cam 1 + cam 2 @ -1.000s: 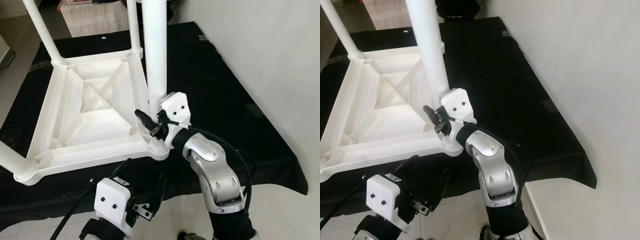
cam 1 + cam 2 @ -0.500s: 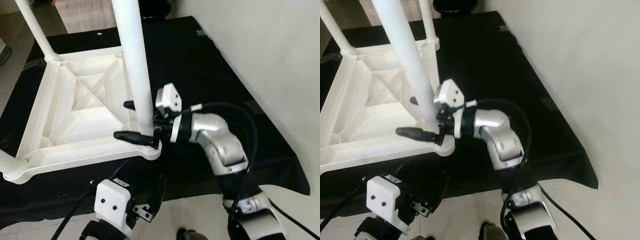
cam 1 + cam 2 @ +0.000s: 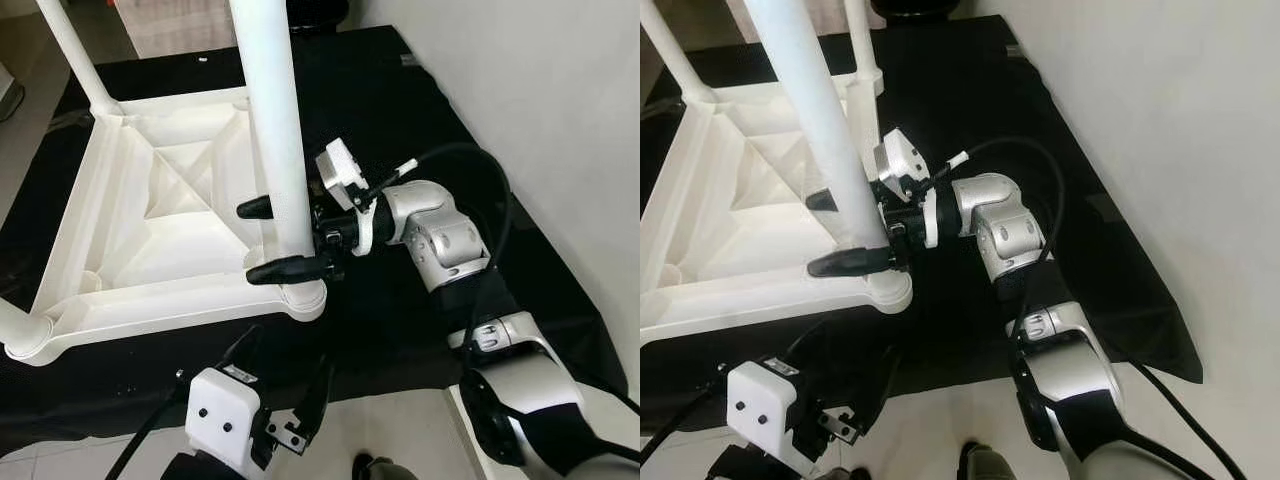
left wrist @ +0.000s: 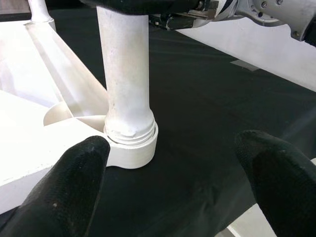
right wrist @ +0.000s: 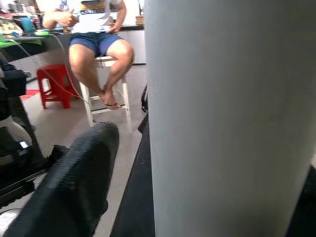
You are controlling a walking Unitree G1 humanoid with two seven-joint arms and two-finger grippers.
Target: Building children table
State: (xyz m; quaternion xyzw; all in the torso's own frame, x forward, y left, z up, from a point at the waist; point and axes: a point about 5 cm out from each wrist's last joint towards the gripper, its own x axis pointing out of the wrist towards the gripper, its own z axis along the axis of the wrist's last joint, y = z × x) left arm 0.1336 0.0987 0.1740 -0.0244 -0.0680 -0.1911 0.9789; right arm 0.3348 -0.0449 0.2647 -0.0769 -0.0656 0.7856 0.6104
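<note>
Children's white plastic table (image 3: 160,215) is laid upside down on a black cloth (image 3: 420,130) spread over a table, with its round white legs pointing upward. The right gripper (image 3: 268,240) is positioned around the near-right white tubular leg (image 3: 275,130), just above the corner socket collar (image 3: 300,298); one black finger is seen in front of the leg and the other behind it, so the leg is judged to be grasped between them. In the right wrist view the leg is seen close against one finger (image 5: 79,177). The left gripper (image 4: 173,182) is held low near the robot's body with its fingers spread apart and nothing between them, aimed at the same collar.

Risks from this point are judged as follows. If the leg is pushed off-axis, it could bind in the collar or be left only partly seated. If side force is applied by the right arm, the light tabletop could be slid across the cloth, since it is not restrained by the left gripper. Slip of the fingers on the smooth tube is also possible.

A ribbed, X-braced underside is shown by the tabletop. A seated person (image 5: 98,44) is visible in the background of the right wrist view.
</note>
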